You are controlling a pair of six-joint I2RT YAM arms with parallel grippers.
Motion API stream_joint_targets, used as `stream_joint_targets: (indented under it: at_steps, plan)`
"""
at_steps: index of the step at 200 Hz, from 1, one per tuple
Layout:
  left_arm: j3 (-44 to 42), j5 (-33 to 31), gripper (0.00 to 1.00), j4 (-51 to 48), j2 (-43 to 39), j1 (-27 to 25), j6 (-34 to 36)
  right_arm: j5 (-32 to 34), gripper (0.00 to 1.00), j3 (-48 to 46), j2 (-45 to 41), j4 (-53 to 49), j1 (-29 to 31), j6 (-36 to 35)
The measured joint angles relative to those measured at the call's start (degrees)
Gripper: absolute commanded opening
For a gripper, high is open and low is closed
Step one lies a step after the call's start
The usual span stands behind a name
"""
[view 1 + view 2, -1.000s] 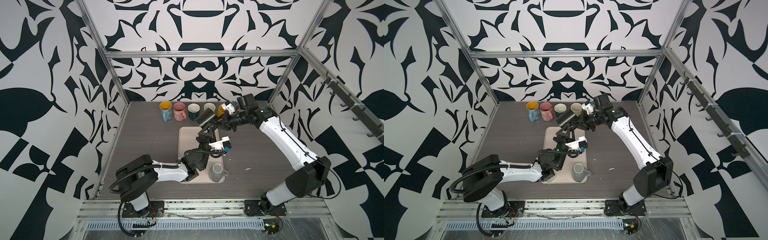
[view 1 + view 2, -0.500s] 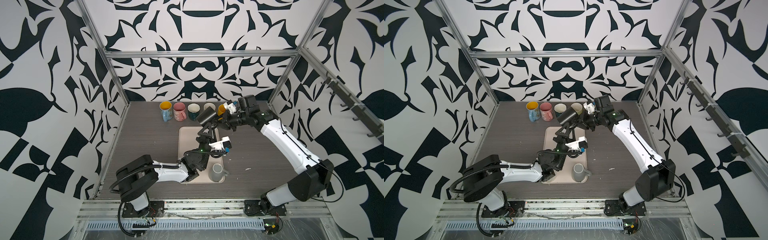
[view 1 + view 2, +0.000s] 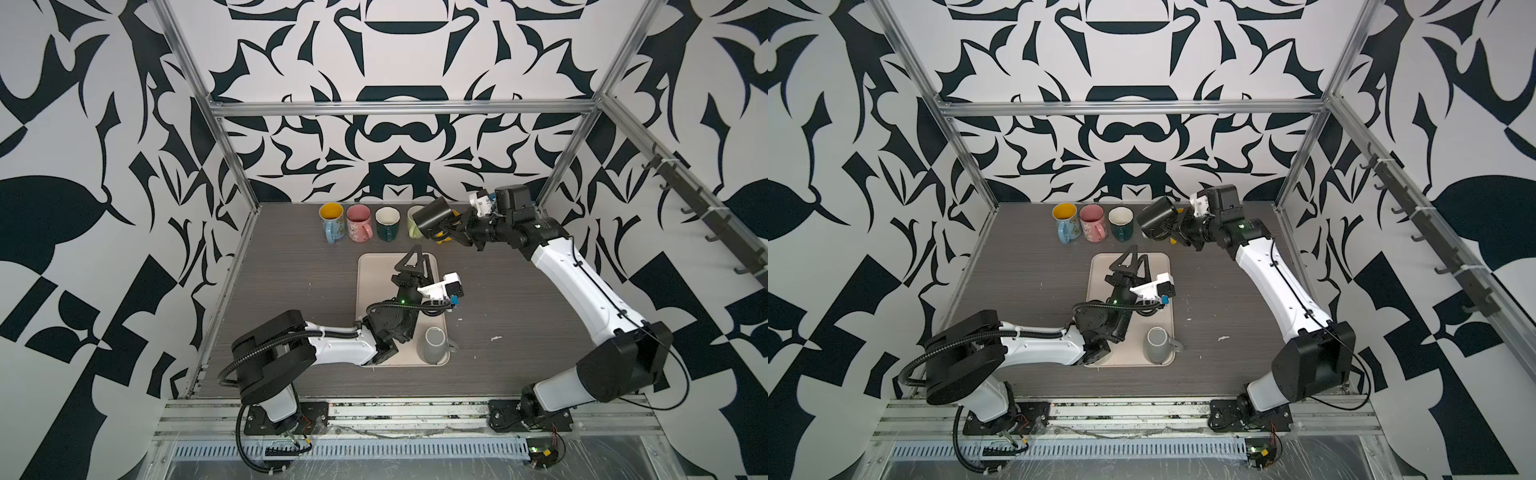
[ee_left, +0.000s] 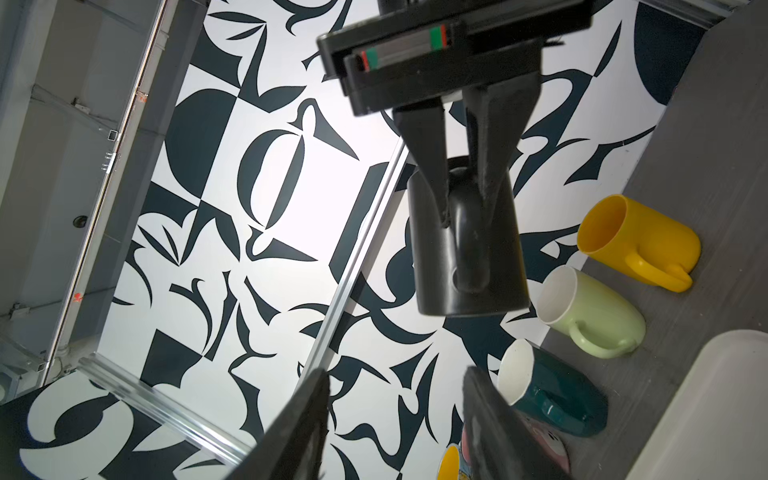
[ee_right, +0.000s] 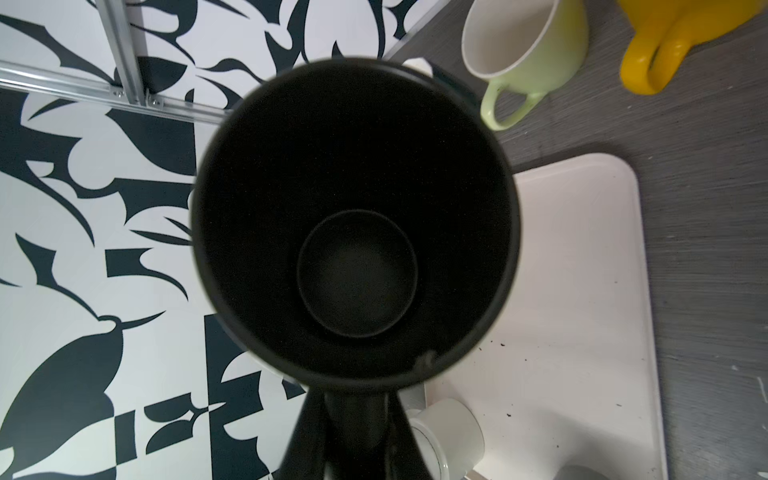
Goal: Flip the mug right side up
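Nearly hidden, yellow mug (image 3: 440, 240) behind black mug (image 3: 432, 216), handle in right jaws

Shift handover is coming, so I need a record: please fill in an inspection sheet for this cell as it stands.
Surface: dark grey table with a beige tray.
Job's things: black mug in the air at the back, tilted; grey mug on the tray, apparently upside down.
Clutter: row of upright mugs at the back, blue mug to yellow mug; white specks on the table.
Grippers: right gripper shut on the black mug's handle; left gripper open, empty, above the tray.
Cables: black cable looped by the left arm's base, clear of the mugs.
Surroundings: patterned walls, metal frame, hook rail on the right wall.
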Motion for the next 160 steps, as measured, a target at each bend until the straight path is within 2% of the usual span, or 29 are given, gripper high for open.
stream_joint_targets:
  at_steps: [52,86,119,139,160]
  plan:
    - [-0.6,-2.4,0.59,0.0,-5.3,0.0,-5.2,7.7,0.00,0.0,-1.3,-5.4,-1.1,-5.2]
    - [-0.8,-4.2,0.59,-6.2,-11.1,1.1,-14.4,13.6,0.00,0.0,-4.0,-10.3,-1.1,-9.3]
    - [-0.6,-4.1,0.59,-24.8,-20.8,5.5,-32.5,19.1,0.00,-0.1,-6.3,-13.5,-1.1,-12.9]
    - [1.4,-1.0,0.59,-40.6,-27.9,11.1,-47.6,23.0,0.00,-0.9,-7.4,-15.2,-1.1,-15.3]
    - [3.4,3.0,0.59,-52.1,-33.7,17.1,-60.8,26.8,0.00,-2.2,-7.7,-16.8,-1.1,-17.6]
